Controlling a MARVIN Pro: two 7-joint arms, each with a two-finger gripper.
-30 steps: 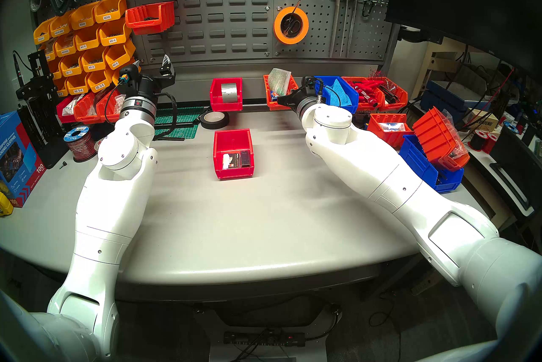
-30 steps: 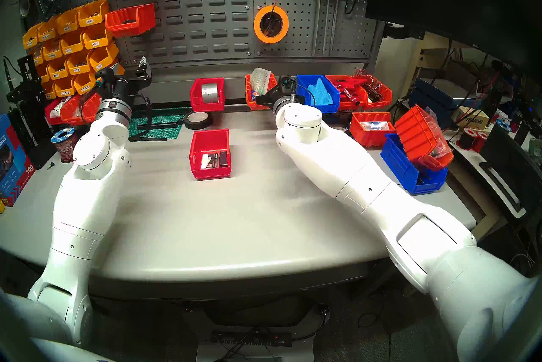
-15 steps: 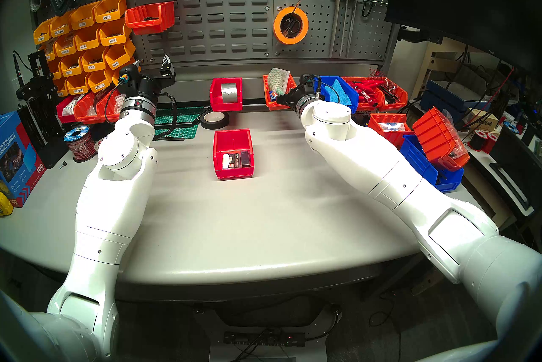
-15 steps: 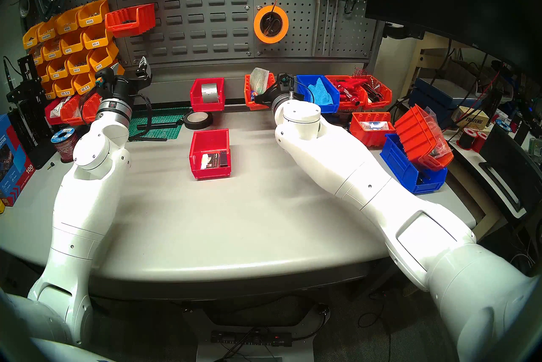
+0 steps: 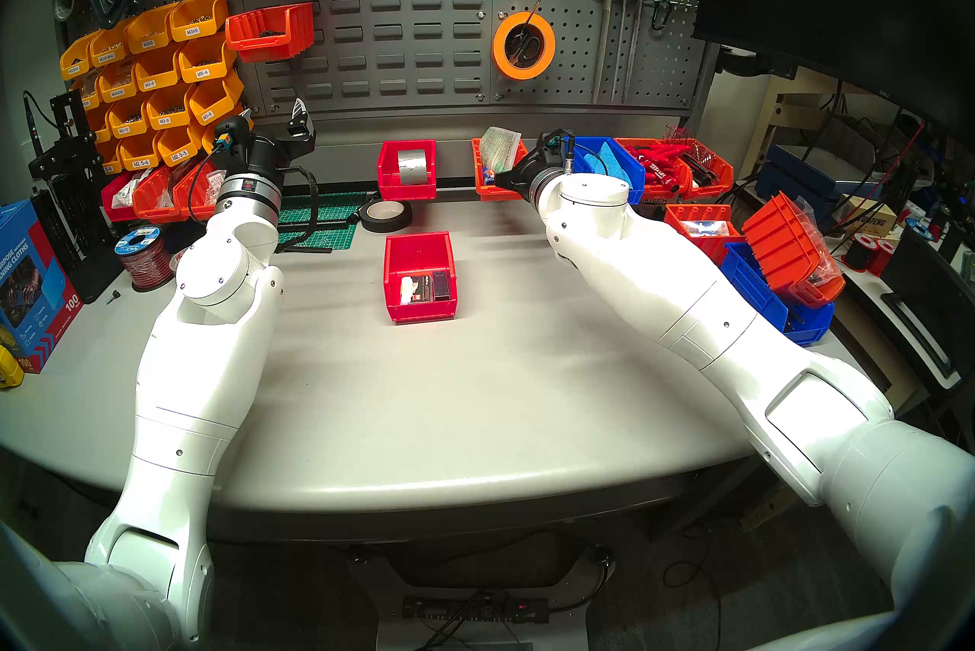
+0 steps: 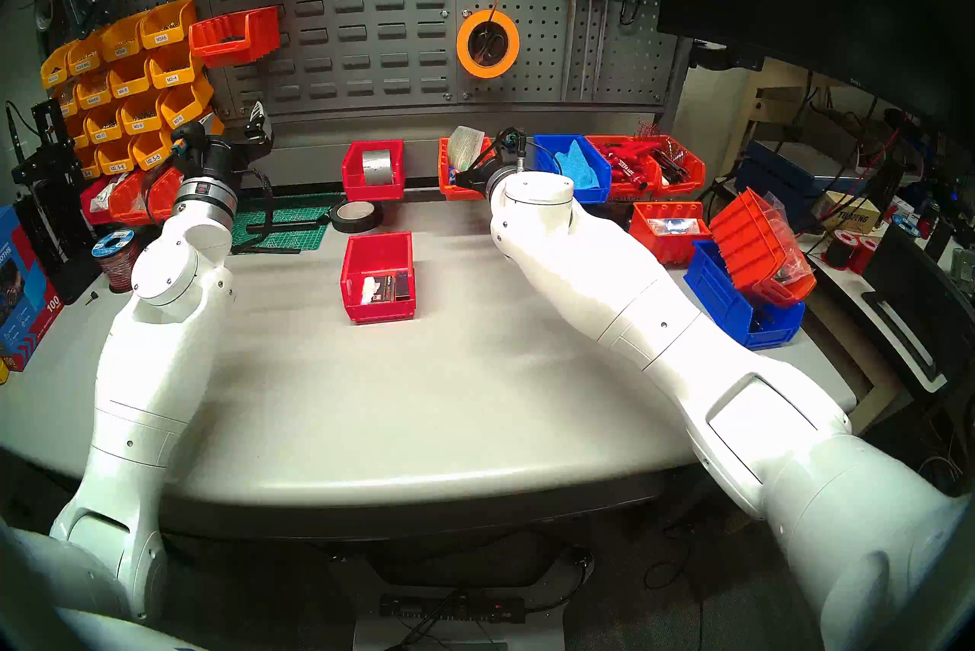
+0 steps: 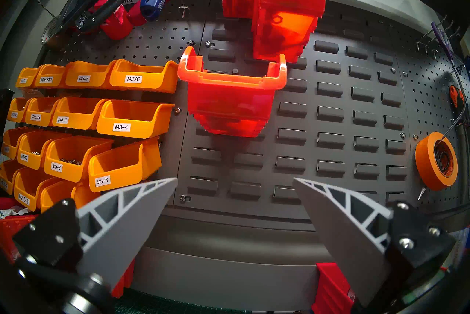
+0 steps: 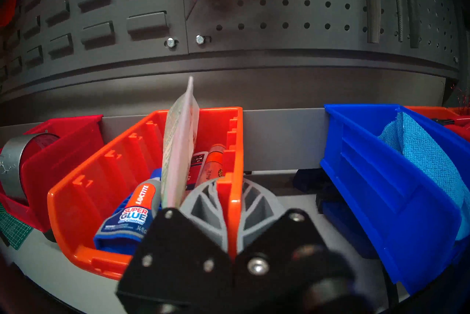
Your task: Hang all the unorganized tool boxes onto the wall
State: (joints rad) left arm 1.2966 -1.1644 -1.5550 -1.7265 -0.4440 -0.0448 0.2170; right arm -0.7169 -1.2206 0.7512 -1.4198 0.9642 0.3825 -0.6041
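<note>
Right tool (image 8: 230, 214): clamped on orange bin (image 8: 106, 178) side wall, lower centre. Left tool (image 7: 235, 206): wide open, empty. Advice: lift level, keep packet (image 8: 180, 143) in; hook onto wall (image 5: 401, 17).

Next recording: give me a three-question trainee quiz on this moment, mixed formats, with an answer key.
1. True or false: the right hand is shut on the side wall of the orange ribbed bin.
2. Multiple choice: what lies in the red bin at mid-table? A) a silver tape roll B) small black-white cards C) a blue cloth
3. Fill in: the left hand is ____ and holds nothing, facing the louvred wall panel.

Key: 1 true; 2 B; 3 open
</note>
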